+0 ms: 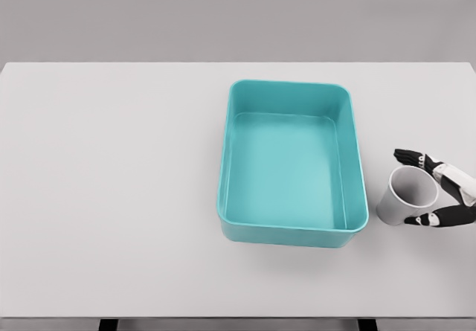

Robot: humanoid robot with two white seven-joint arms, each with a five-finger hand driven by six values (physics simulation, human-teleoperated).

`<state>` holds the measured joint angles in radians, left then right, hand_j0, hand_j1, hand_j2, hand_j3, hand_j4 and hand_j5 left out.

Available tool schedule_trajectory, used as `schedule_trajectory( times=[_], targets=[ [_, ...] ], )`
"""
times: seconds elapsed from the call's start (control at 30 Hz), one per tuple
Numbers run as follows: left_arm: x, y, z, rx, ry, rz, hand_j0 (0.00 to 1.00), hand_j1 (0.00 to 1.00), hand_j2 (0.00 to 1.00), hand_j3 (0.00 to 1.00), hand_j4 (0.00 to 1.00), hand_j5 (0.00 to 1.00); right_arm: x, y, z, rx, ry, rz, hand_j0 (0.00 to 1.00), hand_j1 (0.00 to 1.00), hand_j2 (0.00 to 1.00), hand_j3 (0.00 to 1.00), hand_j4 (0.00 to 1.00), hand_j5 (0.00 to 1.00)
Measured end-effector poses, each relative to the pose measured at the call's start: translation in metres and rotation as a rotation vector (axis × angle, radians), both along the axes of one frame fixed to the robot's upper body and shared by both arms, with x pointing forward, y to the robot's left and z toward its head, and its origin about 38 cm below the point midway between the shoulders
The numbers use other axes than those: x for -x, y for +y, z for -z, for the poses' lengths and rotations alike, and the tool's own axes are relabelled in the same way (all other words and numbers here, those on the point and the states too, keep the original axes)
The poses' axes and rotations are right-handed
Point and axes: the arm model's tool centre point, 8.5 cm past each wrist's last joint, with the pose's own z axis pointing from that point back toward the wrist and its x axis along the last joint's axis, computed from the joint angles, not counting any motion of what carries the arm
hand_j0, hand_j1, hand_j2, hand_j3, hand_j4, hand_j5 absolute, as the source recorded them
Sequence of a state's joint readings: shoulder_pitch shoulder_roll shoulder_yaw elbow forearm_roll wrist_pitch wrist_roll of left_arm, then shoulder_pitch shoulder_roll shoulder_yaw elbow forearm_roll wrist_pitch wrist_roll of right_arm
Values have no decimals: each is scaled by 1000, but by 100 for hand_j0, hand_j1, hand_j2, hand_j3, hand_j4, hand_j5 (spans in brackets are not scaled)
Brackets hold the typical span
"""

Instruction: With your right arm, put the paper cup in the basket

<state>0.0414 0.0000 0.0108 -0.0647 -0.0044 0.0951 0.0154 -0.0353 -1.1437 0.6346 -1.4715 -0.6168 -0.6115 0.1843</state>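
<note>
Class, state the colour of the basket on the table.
Teal, or turquoise; the basket shows in the head view.

We see the basket [292,166] resting on the table [111,197], a little right of the middle. Just beside it, to its right and near its front corner, stands the paper cup [405,195], also on the table. Our right hand [440,190] sits around the cup from the right, fingers behind and before it.
</note>
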Motion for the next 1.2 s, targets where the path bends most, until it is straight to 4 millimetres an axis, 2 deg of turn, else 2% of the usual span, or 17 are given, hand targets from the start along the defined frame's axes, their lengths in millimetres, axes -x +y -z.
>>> schedule_trajectory(
  times=[0.4, 0.47, 0.53, 0.63, 0.83, 0.93, 1.2],
  targets=[
    [0, 0, 0, 0, 0, 0, 100, 100, 100, 100, 100, 100, 0, 2, 0, -3, -2, -3, 99, 99, 99, 99, 99, 99],
    [0, 0, 0, 0, 0, 0, 100, 100, 100, 100, 100, 100, 0, 2, 0, -2, -2, -3, 88, 88, 88, 88, 88, 88],
    [0, 0, 0, 0, 0, 0, 100, 100, 100, 100, 100, 100, 0, 1, 0, 0, -3, -3, 71, 71, 71, 71, 71, 71],
    [0, 0, 0, 0, 0, 0, 100, 100, 100, 100, 100, 100, -1, 1, -1, 0, -3, -2, 63, 63, 63, 63, 63, 63],
    [0, 0, 0, 0, 0, 0, 100, 100, 100, 100, 100, 100, -1, 0, -1, 0, -5, 0, 54, 54, 54, 54, 54, 54],
    [0, 0, 0, 0, 0, 0, 100, 100, 100, 100, 100, 100, -2, 0, -2, 1, -7, -1, 53, 53, 53, 53, 53, 53],
    [0, 0, 0, 0, 0, 0, 100, 100, 100, 100, 100, 100, -25, 1, -31, 7, -94, -9, 53, 53, 53, 53, 53, 53]
  ],
)
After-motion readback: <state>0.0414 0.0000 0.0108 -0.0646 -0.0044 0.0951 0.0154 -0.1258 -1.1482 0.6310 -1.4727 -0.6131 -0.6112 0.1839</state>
